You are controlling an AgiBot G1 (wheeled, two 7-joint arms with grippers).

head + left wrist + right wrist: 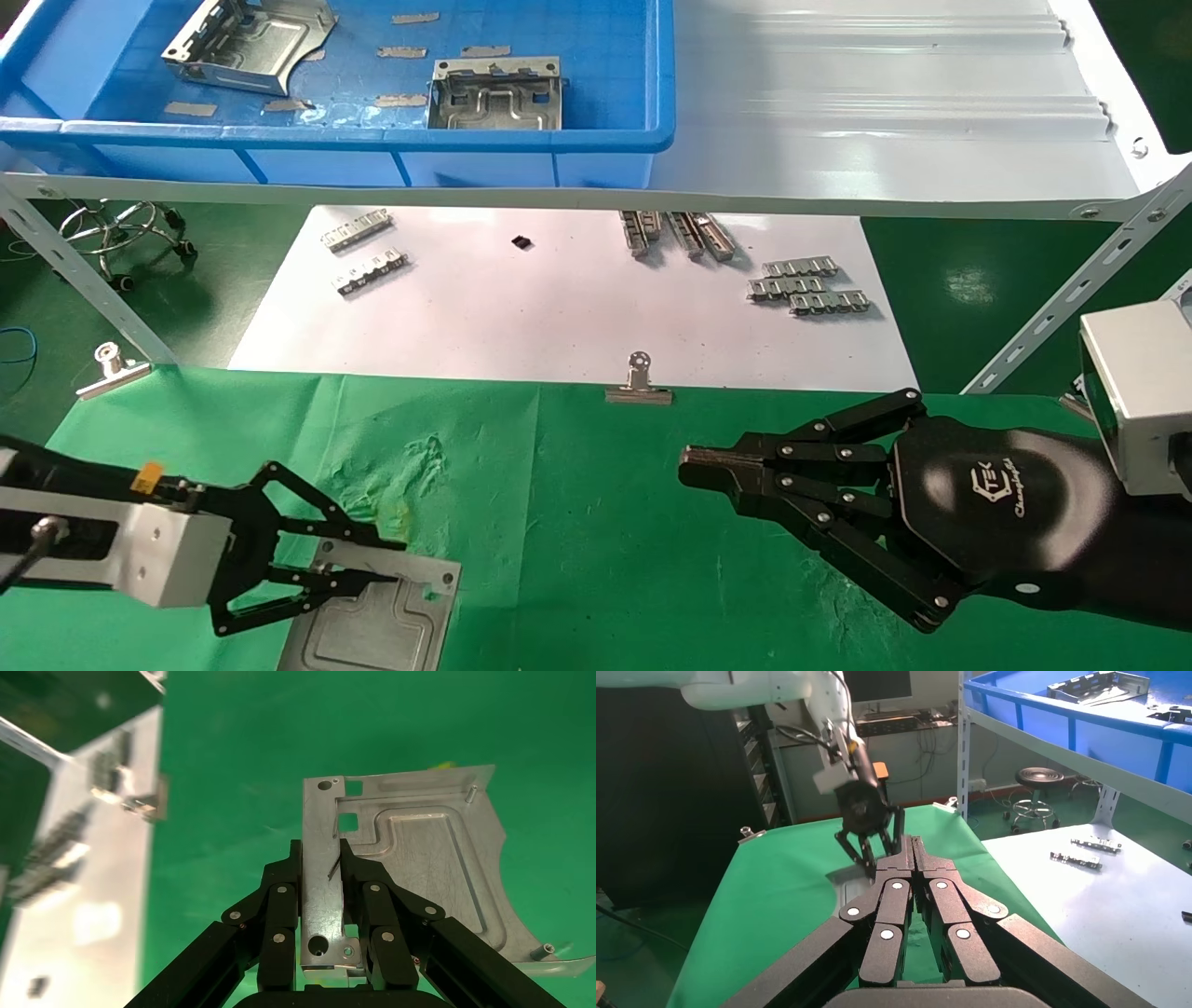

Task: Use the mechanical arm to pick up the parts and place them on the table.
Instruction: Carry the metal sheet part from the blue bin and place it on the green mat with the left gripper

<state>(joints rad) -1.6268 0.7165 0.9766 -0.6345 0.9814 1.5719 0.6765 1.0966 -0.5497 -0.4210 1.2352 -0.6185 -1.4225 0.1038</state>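
At the near left of the green table (596, 522), a silver-grey part (372, 624) lies low over the cloth. My left gripper (386, 562) is shut on its upturned rim. In the left wrist view the two fingers (288, 896) clamp the rim strip of this part (422, 860) from both sides. Two more parts (250, 42) (496, 93) sit in the blue bin (335, 135) on the shelf. My right gripper (694, 463) hovers over the cloth at the right, shut and holding nothing. Its closed gripper tips (911, 843) point toward the left gripper (870, 857).
A white paper sheet (559, 308) behind the cloth carries small chain-like strips (808, 287) (368, 252) (680, 233). Binder clips (639, 384) (112, 368) sit at the cloth's far edge. The white ribbed shelf (885, 102) overhangs the back, with slanted metal struts (1062, 298) at both sides.
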